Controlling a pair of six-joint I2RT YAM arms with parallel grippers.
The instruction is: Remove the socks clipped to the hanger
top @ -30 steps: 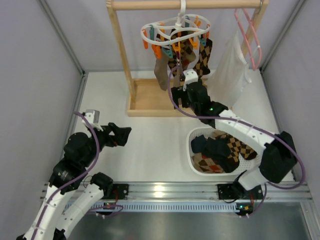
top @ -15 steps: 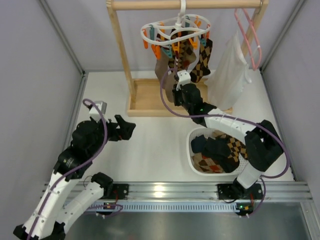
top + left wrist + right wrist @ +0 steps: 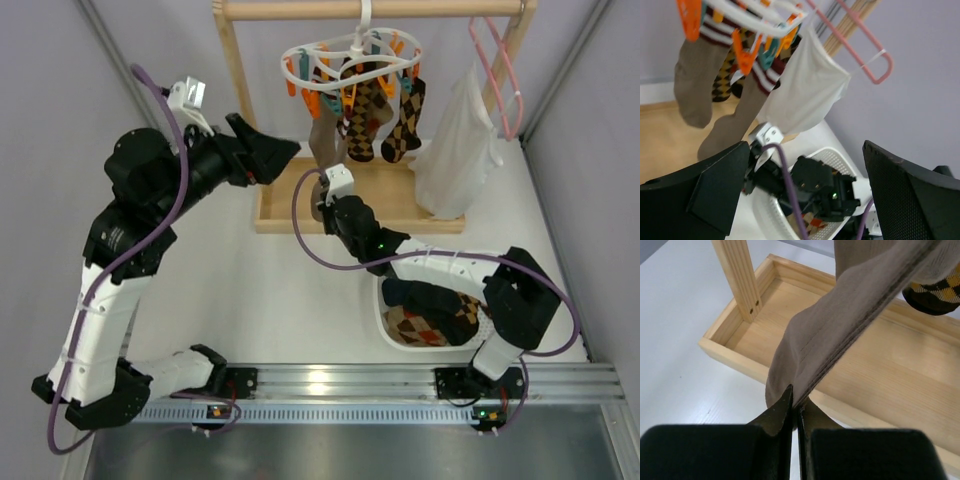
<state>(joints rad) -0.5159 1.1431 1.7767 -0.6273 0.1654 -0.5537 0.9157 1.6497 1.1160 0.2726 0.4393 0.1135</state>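
The white ring hanger (image 3: 350, 55) hangs from the wooden rack's top bar, with orange and teal clips holding socks. Two plain brown socks (image 3: 322, 148) and two argyle socks (image 3: 362, 118) dangle from it. My right gripper (image 3: 322, 200) is shut on a brown sock's toe (image 3: 840, 320), pinched between both fingers (image 3: 780, 412) over the rack's base tray. My left gripper (image 3: 283, 158) is raised just left of the hanger, open and holding nothing. In the left wrist view the hanger (image 3: 750, 20), brown socks (image 3: 695, 85) and open left gripper (image 3: 805, 145) all show.
A white basket (image 3: 385, 320) with several socks in it sits by the right arm's forearm. The wooden rack post (image 3: 240, 100) and base tray (image 3: 290, 200) stand at the back. A white garment (image 3: 460, 140) hangs on a pink hanger (image 3: 500, 70) at the right.
My right gripper slid left under the hanger and shut on a brown sock's toe. My left arm rose up to the hanger's left side, still open.
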